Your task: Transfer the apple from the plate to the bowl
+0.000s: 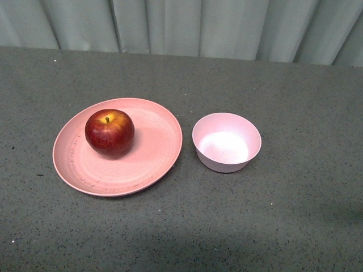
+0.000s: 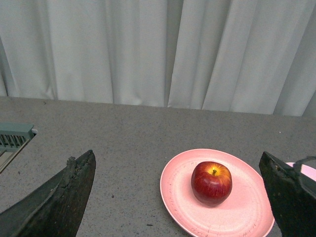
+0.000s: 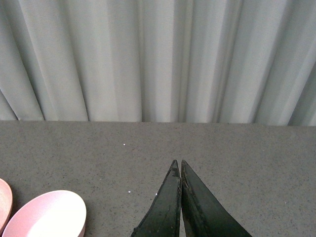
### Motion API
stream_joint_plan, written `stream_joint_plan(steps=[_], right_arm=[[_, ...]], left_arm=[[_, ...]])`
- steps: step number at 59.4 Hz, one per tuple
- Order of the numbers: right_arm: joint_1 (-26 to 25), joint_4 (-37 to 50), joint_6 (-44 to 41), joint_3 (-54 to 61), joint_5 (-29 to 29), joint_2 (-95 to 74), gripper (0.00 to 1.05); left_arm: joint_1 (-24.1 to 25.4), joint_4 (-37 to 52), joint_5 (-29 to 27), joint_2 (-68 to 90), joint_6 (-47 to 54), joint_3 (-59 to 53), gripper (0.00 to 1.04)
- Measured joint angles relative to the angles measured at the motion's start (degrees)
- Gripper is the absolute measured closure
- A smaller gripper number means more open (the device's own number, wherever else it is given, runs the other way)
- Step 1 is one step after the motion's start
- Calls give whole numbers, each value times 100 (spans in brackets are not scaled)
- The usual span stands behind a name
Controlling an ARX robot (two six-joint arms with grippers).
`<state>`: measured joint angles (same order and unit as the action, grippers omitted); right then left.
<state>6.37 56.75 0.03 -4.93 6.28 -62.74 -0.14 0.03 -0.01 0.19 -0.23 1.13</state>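
Note:
A glossy dark-red apple (image 1: 110, 133) with a yellow patch at its stem sits on the left half of the wide salmon-pink plate (image 1: 156, 153). Just to the plate's right stands the small pale pink bowl (image 1: 227, 141), with nothing in it. Neither arm shows in the front view. In the left wrist view the apple (image 2: 212, 183) lies on the plate (image 2: 247, 207) ahead of my left gripper (image 2: 177, 160), which is open wide and holds nothing. My right gripper (image 3: 177, 163) is shut, its tips pressed together over bare table, with the bowl (image 3: 47, 215) off to one side.
Everything rests on a dark grey speckled table (image 1: 272, 226). A pale pleated curtain (image 1: 181, 25) hangs behind its far edge. A grey-green ribbed object (image 2: 15, 136) shows at the edge of the left wrist view.

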Motion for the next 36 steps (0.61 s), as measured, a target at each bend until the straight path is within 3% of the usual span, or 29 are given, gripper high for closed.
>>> stream_joint_plan(steps=[8,10,14,36], right_arm=[[-162,-516,0,192,-184,719,104],[-391,-717,-2,245,-529,966,104],[-599,-1064,0,326,-579,1397,104],[-623,-2345,0,461,-619,2870,104]], left_arm=[[-2,0,-2,0,0,0,7],[0,0,-2,0,0,0,7],[0,0,-2,0,0,0,7],[-2,0,-2,0,0,0,7]])
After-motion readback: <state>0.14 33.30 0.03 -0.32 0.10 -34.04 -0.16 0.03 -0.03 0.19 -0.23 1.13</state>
